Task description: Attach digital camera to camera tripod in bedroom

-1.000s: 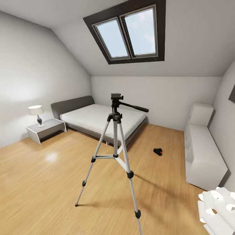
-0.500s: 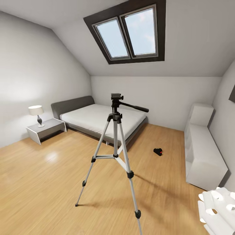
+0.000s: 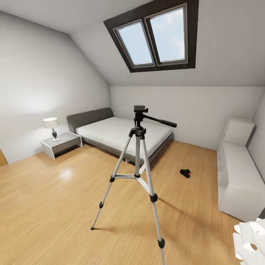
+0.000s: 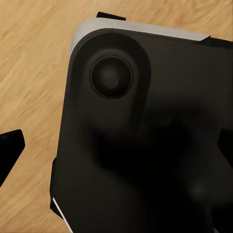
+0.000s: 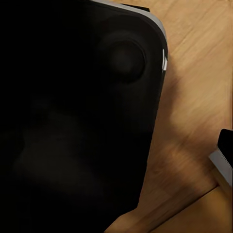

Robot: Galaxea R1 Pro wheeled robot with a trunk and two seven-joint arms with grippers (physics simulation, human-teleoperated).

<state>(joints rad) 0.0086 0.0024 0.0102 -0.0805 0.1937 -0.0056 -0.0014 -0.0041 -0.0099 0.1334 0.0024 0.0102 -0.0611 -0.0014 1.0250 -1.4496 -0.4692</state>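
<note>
The camera tripod (image 3: 137, 162) stands upright on the light wood floor in the middle of the bedroom, its dark head (image 3: 140, 110) bare and the black pan handle pointing right. The digital camera (image 3: 185, 173), small and black with a red dot, lies on the floor to the tripod's right and farther back, near the bed's foot. Both are well away from my arms. In the left wrist view my left gripper (image 4: 116, 145) is open above my own dark base, fingertips at both edges. My right gripper (image 5: 116, 145) looks open, with one fingertip (image 5: 225, 141) showing.
A grey bed (image 3: 121, 134) with a white mattress stands behind the tripod, and a grey nightstand (image 3: 60, 143) with a lamp at the left wall. A white cabinet (image 3: 237, 173) lines the right wall. A white object with holes sits bottom right.
The whole head view has shifted a little to the right, so the camera has turned or moved. The tripod and the digital camera lie where they were.
</note>
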